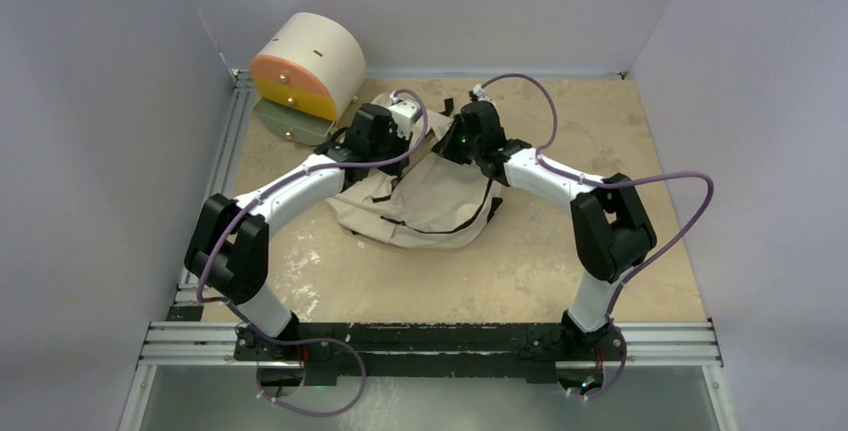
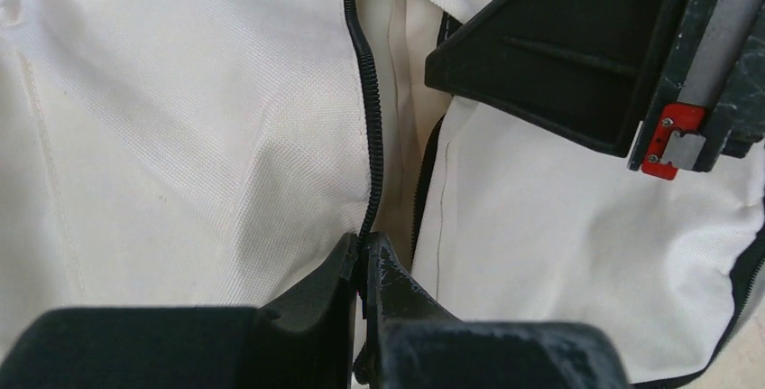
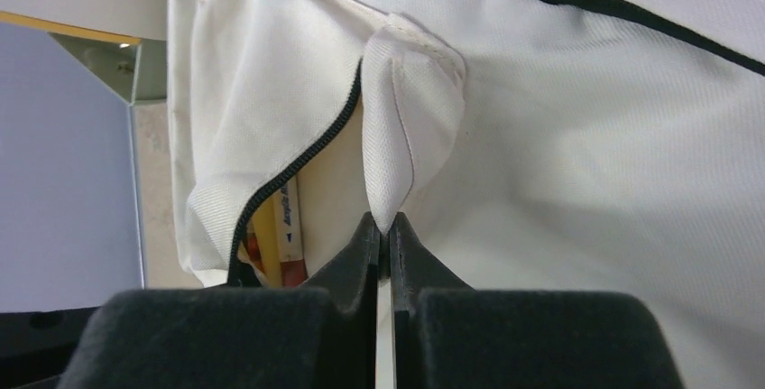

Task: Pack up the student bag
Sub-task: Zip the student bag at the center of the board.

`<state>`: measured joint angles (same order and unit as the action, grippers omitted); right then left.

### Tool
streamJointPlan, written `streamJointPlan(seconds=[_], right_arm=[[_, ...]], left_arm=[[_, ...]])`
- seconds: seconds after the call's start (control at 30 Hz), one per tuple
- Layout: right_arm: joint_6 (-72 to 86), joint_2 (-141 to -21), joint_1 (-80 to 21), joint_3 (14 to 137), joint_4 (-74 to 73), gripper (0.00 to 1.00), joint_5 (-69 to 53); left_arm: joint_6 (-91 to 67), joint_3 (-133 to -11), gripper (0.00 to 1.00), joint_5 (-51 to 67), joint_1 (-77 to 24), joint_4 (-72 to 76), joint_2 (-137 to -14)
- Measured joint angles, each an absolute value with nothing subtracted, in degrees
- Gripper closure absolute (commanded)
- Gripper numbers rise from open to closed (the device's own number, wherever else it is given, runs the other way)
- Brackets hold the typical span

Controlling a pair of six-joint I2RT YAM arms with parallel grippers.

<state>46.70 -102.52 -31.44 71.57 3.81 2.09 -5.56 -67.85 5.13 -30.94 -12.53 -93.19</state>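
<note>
The student bag (image 1: 420,206) lies slumped on the table (image 1: 560,251), a little toward 12 o'clock from the table's centre. The left fingers (image 2: 347,272) are pressed together on the bag's cream cloth right at the black zipper (image 2: 368,100), whose two sides stand parted above them. The right fingers (image 3: 390,236) are clamped on a peaked fold of cloth beside the opening. Yellow and red printed things (image 3: 271,245) show inside, at 9 o'clock of the tips. A round cream-and-orange drawer unit (image 1: 305,66) stands at 10 o'clock of the bag.
</note>
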Motion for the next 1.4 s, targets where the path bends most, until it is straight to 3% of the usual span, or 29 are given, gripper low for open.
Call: streamJointPlan(seconds=[0.2, 0.43, 0.6, 0.77, 1.07, 1.27, 1.4], right_arm=[[44.36, -102.02, -30.72, 70.46, 8.29, 1.0, -2.11], [43.46, -101.69, -30.68, 68.77, 10.79, 1.0, -3.14], [43.0, -99.57, -30.68, 67.37, 10.33, 0.85, -2.04], [41.8, -96.16, -30.68, 66.98, 9.37, 0.69, -0.45], [38.24, -88.01, -30.68, 65.32, 10.17, 0.55, 1.52], [31.38, -84.86, -30.74, 61.34, 14.79, 0.61, -2.76], [23.49, -84.86, -33.67, 61.36, 19.11, 0.59, -5.39]], left_arm=[[-7.57, -68.97, 0.94, 8.12, -30.89, -12.14, -95.68], [-9.04, -69.32, 0.68, 10.35, -31.59, -12.05, -98.0], [-9.96, -69.45, 0.51, 10.63, -32.4, -12.16, -97.54], [-10.74, -69.45, 0.48, 9.8, -32.6, -12.71, -93.43], [-14.87, -66.63, 0.48, 5.72, -31.73, -14.31, -78.52], [-24.58, -57.6, 0.47, 3.2, -26.83, -16.05, -67.51], [-33.54, -50.28, 0.47, 1.43, -22.98, -19.11, -63.61]])
